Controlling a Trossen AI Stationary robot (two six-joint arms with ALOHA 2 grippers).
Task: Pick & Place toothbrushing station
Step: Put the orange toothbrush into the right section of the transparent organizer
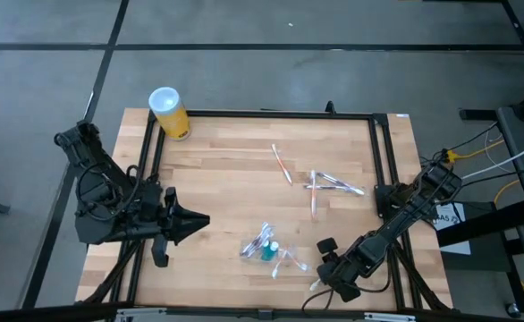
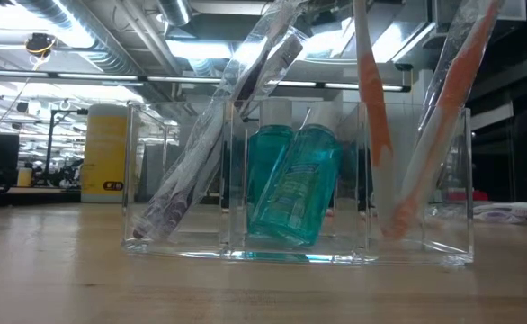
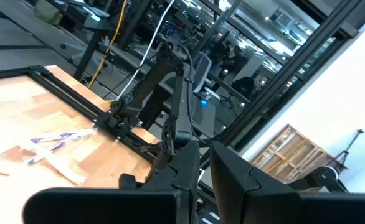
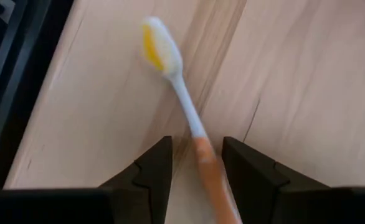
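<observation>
Between the right claw's (image 4: 195, 171) spread fingers lies a toothbrush (image 4: 181, 99).

The right arm reaches in from the table's right edge, folded low, its gripper (image 1: 320, 279) down near the front edge of the tabletop. Its two dark fingers (image 4: 150, 168) stand parted, pointing down at the wood, with a toothbrush (image 4: 184, 115) handle lying in the gap between them, not clamped. The left arm waits at the table's left side, its gripper (image 1: 199, 220) raised and pointing inward, fingers (image 3: 229, 177) nearly together with nothing between them.
</observation>
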